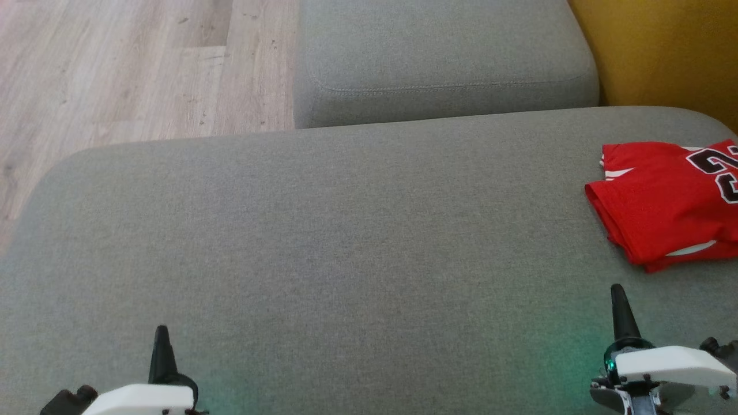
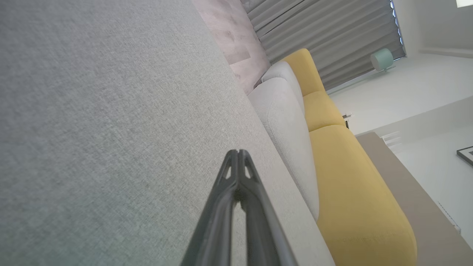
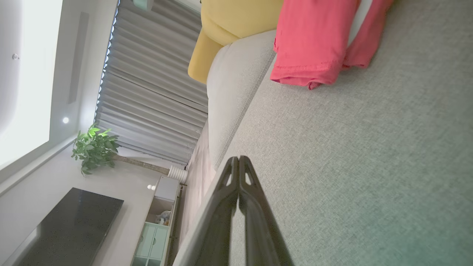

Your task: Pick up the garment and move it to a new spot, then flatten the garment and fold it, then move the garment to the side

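A red jersey (image 1: 669,202) with black and white numbers lies folded at the far right of the grey sofa seat (image 1: 346,248), cut off by the frame edge. In the right wrist view the jersey (image 3: 310,40) sits at the top, well ahead of the fingertips. My right gripper (image 1: 618,297) hovers low at the front right, shut and empty, a short way in front of the jersey. My left gripper (image 1: 162,337) rests at the front left, shut with nothing in it; its fingertips (image 2: 238,153) meet over bare fabric.
A second grey cushion block (image 1: 444,57) stands behind the seat. A yellow sofa part (image 1: 663,52) fills the back right. Wooden floor (image 1: 127,69) lies at the back left, beyond the seat's rounded edge.
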{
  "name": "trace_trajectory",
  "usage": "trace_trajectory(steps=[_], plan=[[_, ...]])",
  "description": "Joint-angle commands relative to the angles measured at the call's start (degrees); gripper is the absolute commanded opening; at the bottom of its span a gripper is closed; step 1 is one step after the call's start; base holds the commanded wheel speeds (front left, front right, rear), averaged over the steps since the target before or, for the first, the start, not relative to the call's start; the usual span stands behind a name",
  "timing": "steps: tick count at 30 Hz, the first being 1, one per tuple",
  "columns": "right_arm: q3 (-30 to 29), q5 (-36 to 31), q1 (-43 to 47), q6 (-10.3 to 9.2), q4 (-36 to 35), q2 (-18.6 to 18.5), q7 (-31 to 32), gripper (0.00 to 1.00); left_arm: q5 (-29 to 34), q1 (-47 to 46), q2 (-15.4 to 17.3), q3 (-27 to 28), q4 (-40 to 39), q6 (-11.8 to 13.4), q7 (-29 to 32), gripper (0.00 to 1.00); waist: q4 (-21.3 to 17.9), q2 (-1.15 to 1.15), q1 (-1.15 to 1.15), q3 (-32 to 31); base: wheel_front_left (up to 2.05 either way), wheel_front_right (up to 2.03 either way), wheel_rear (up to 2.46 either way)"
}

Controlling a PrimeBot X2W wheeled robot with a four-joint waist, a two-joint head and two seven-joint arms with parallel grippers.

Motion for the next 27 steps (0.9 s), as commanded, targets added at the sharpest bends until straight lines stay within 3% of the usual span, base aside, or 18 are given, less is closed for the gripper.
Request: trace_trajectory(steps=[1, 27], plan=[[0.28, 2.17, -3.48, -0.03, -2.27, -0.61, 0.47, 0.00, -1.94, -3.52, 0.33, 2.18, -1.51, -0.80, 0.52, 0.00, -0.01, 0.00, 0.00, 0.15, 0.00, 0.00, 0.00], [-3.26, 19.99, -7.12, -0.04, -3.54, -0.47, 4.83, 0.00, -19.52, -8.24, 0.22, 5.74, -1.24, -3.61, 4.98, 0.00, -0.12, 0.00, 0.00, 2.27, 0.00, 0.00, 0.00]])
